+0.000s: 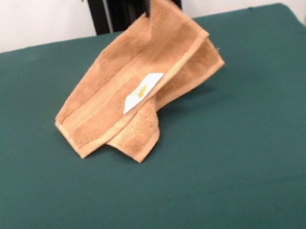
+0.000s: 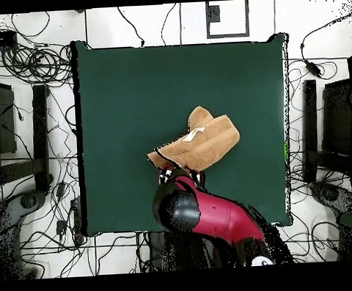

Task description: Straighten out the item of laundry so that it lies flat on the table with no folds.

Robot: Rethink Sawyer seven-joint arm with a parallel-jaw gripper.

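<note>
While one corner of the orange-tan towel (image 1: pixel 134 76) is pinched between the closed fingers (image 1: pixel 150 5) of the red and black arm (image 2: pixel 212 215) and held up above the desk (image 1: pixel 254 150), the rest slopes down in folds, its lower corners resting on the green cloth near the desk's middle; the white care label (image 1: pixel 143 91) with yellow print faces the front camera
</note>
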